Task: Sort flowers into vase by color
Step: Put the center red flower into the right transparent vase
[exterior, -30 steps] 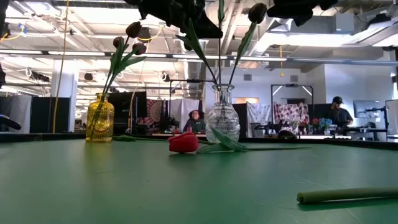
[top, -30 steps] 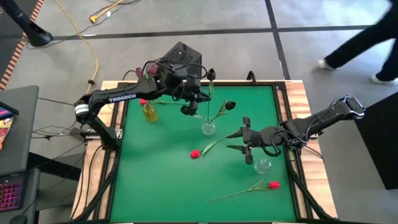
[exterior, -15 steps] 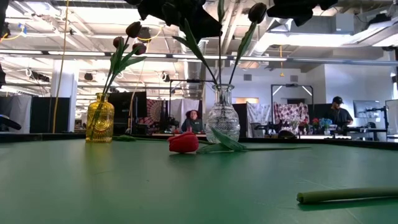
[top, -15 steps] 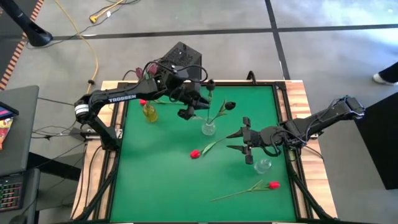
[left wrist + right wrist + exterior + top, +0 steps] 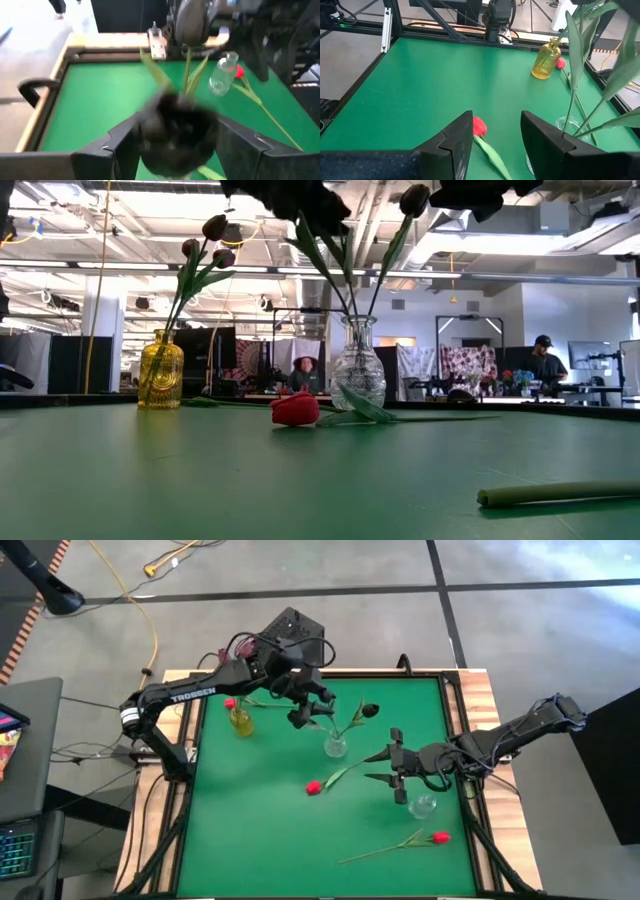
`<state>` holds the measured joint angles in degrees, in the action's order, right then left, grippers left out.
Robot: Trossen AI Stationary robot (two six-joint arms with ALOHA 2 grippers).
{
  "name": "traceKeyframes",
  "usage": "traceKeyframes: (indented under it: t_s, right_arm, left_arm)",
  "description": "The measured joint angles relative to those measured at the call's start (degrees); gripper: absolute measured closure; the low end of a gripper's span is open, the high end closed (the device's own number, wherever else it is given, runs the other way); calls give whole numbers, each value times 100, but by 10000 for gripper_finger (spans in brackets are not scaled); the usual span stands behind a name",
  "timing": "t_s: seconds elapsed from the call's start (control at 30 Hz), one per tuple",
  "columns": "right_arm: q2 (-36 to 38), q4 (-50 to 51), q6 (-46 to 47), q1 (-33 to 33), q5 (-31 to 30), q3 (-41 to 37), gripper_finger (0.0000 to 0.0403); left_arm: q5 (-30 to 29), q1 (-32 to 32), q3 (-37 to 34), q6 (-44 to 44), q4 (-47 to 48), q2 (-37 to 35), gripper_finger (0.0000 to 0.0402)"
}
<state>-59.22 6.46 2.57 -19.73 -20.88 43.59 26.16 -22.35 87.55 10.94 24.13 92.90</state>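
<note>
Yellow vase (image 5: 239, 721), red tulip (image 5: 313, 787) nr clear vase (image 5: 335, 746)

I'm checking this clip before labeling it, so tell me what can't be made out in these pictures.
- Left wrist view: the dark tulip head between the left gripper fingers is blurred; contact cannot be told.
- Low view: both grippers are cut off by the top edge.
- High view: the small clear vase is partly hidden under the right gripper.
- High view: the flower colours in the yellow vase are too small.

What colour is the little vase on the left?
Yellow, see-through glass vase; clearest in the low view.
</note>
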Motion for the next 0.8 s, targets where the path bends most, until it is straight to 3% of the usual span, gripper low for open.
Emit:
traceKeyframes:
  t_s: [0.47, 0.63, 0.8]
  right_arm:
    - [-2, 493, 404, 0, 11, 4, 212]
    - [-124, 753, 542, 126, 556, 4, 212]
    - [-631, 785, 468, 375, 1005, 4, 212]
  left_arm:
    - [-436, -4, 1057, 236, 934, -4, 189]
    - [-461, -3, 1429, 137, 1025, -4, 189]
    - [-1044, 12, 1952, -59, 1634, -43, 189]
